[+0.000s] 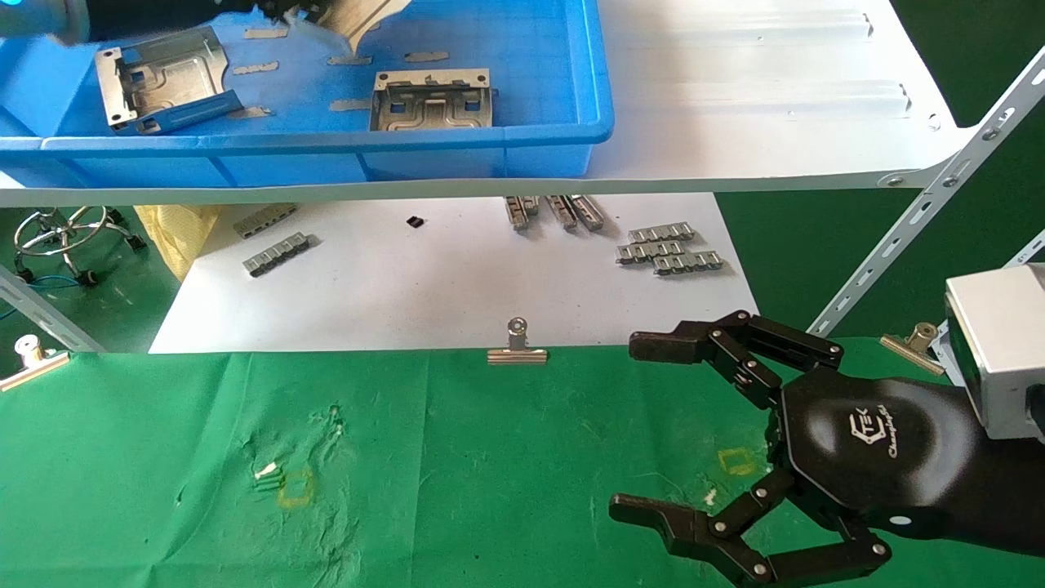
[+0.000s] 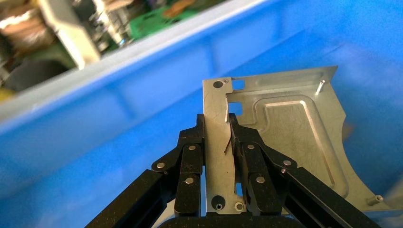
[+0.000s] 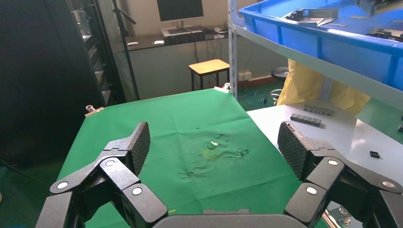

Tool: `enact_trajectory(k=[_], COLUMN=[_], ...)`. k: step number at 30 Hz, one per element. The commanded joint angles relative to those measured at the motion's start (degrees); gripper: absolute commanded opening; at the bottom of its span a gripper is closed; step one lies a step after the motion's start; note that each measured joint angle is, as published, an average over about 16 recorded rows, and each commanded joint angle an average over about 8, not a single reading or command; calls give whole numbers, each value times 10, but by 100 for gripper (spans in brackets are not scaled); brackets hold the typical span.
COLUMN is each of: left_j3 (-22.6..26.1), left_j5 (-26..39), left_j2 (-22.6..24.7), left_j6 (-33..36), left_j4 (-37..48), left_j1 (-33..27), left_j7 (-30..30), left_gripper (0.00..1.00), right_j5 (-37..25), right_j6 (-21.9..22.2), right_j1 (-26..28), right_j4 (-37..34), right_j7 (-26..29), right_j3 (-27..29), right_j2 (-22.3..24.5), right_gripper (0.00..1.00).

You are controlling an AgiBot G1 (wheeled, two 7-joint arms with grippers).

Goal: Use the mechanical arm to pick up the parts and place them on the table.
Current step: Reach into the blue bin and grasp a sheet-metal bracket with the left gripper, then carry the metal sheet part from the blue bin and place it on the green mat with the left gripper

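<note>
Item: held part [image 2: 285,137]. Silvery stamped sheet-metal plate with square cut-outs, an embossed channel and one curved edge. Location: inside the blue bin [image 1: 522,49] on the white shelf [image 1: 759,98], raised clear of the bin floor as far as the left wrist view shows; in the head view only a corner shows at the upper edge [image 1: 359,20].

Holder: left end effector [image 2: 217,130]. Black jointed fingers [image 2: 190,156] pressed together on the plate's straight rim, one set on each long edge, the rim's flat face toward the wrist camera between them.

Step, as judged: pick completed or nearly so; transfer to the counter not yet begun. The next move would call for lifting the plate over the bin's front wall, carrying it out from the shelf and down to the green counter [image 1: 457,457], then spreading the fingers. The grip is on a narrow rim only, so the plate may swing or slip if tilted sharply.

Remaining parts: two plates in the bin, one at the left [image 1: 163,77], one near the front wall [image 1: 431,100], both apart from the left end effector. Small flat strips lie between them.

Right end effector [image 1: 629,433]: parked over the counter's right side, fingers spread wide, holding nothing.

Other: ridged grey strips [image 1: 669,247] on the white board [image 1: 392,286] below the shelf; binder clip [image 1: 517,347] at the cloth's far edge.
</note>
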Motion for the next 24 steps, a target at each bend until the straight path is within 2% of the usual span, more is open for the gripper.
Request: enact_trajectory(k=[1,6,14,19,24], left_j3=[-5,-14,-22,-20,3], left_j5=[-7,-23,-48,-79,-166], left_j2=[-4,-25,-74,-100,-150], left_j6=[19,123,335,377,383], left_j4=[-7,-23,-58,-100,-221], left_j1=[-5,-5,3,23,87], left_j7=[6,40,116,143,135], left_gripper=[0,0,0,0,0], right_j5=[0,0,0,0,0], right_j6=[0,0,0,0,0], right_j1=[0,0,0,0,0], right_j4=[0,0,0,0,0], right_j7=[0,0,0,0,0], right_j3=[0,0,0,0,0], right_j2=[0,0,0,0,0], right_gripper=[100,100,100,100,100])
